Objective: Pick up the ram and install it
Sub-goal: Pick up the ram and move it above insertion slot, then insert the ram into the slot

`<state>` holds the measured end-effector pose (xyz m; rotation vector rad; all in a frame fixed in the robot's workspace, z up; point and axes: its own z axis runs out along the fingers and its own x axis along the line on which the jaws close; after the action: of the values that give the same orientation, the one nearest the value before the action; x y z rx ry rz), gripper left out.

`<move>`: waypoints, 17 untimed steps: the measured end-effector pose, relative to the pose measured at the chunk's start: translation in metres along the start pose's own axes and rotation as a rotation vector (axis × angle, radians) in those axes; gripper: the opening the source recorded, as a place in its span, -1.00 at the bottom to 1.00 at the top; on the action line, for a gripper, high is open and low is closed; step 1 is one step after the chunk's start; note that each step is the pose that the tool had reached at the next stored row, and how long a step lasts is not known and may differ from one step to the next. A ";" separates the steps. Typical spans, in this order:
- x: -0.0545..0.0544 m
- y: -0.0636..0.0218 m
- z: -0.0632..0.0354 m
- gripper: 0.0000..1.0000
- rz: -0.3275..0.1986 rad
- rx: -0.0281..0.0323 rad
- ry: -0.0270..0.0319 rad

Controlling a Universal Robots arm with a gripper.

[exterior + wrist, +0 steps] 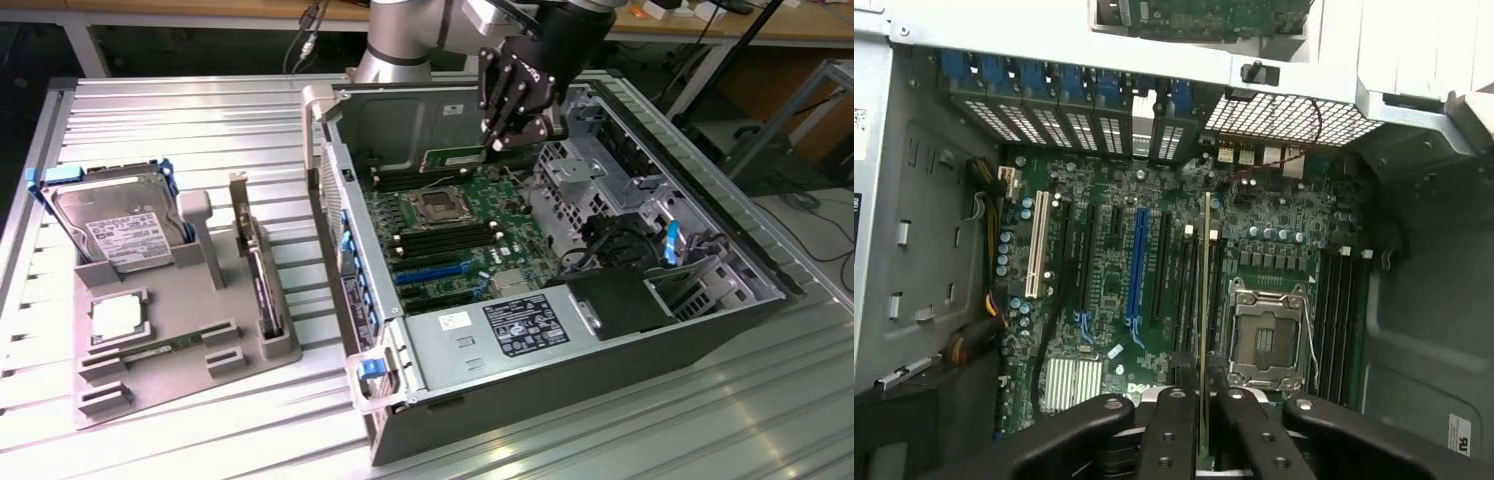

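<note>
Pinching one ram (1205, 280) edge-on, my gripper (1204, 420) hangs above the motherboard (1114, 260), near its one processor socket (1264, 335); a second ram (144, 351) possibly lies in the tray (187, 378).

Partial "Dell" print on motherboard (1116, 300); hard drive label (118, 235), power supply label (523, 325) unreadable.

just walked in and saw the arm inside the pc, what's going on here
The robot arm's gripper is shut on the ram, a thin green stick, and holds it over the motherboard inside the open computer case. The ram hangs above the slots beside the processor socket and does not look seated. A hard drive sits in the grey tray outside.
</note>
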<state>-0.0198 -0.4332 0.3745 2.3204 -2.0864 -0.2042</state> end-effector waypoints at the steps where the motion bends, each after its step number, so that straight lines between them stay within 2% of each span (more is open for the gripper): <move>1: 0.000 0.0000 0.0000 -0.72 0.000 0.0000 0.0000; 3: 0.000 0.0000 0.0000 -0.72 0.000 0.0000 0.0000; 4: -0.001 0.0003 0.0001 -0.72 0.000 0.0022 0.0020; 5: 0.000 0.0010 0.0053 -0.72 0.000 0.0077 0.0034; 7: 0.002 0.0006 0.0107 -0.72 0.001 0.0077 0.0032; 8: 0.004 -0.0001 0.0195 -0.72 0.002 0.0077 0.0032; 11: 0.005 -0.0013 0.0317 -0.72 0.003 0.0079 0.0031; 12: 0.005 -0.0017 0.0349 -0.72 0.012 0.0087 0.0022; 14: 0.006 -0.0024 0.0419 -0.72 0.074 0.0140 -0.0037; 17: -0.001 -0.0048 0.0545 -0.72 0.074 0.0139 -0.0030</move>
<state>-0.0209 -0.4279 0.3200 2.2471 -2.1772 -0.1927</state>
